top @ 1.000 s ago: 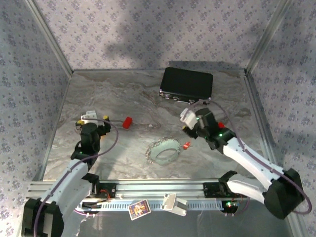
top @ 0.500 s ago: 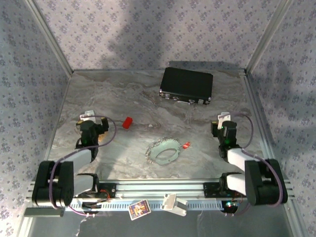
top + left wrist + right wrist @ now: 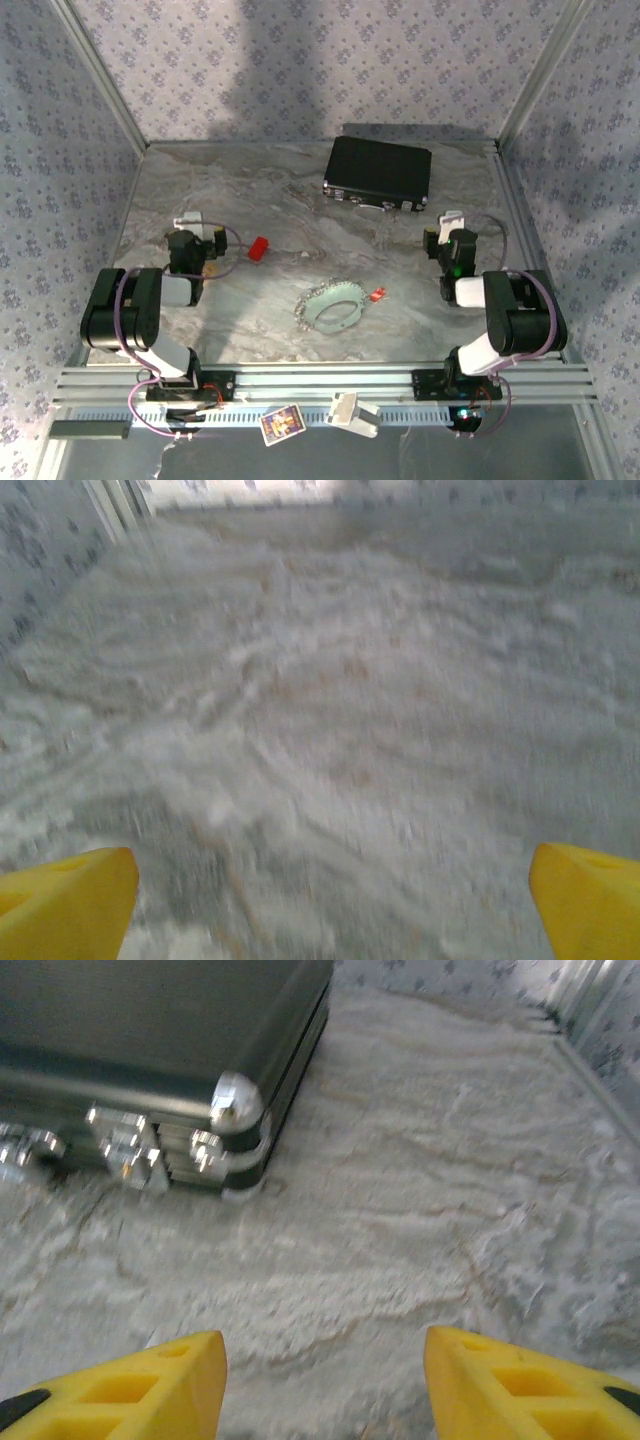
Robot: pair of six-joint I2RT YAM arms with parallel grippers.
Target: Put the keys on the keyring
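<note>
**Left gripper (image 3: 328,900) spread wide and right gripper (image 3: 325,1375) partly open, both empty**

Each pair of yellow fingers frames bare marbled table (image 3: 250,190). The keyring (image 3: 333,305), a pale grey-green oval edged with silvery beaded chain, lies flat near the table's front centre. A tiny red key (image 3: 377,294) sits just right of it, apart from the chain. A card (image 3: 282,423) on the front rail carries print too small to read. A second ago the right arm reached in beside the key. Both arms have since folded back to the sides, while ring and key have not shifted.
</note>
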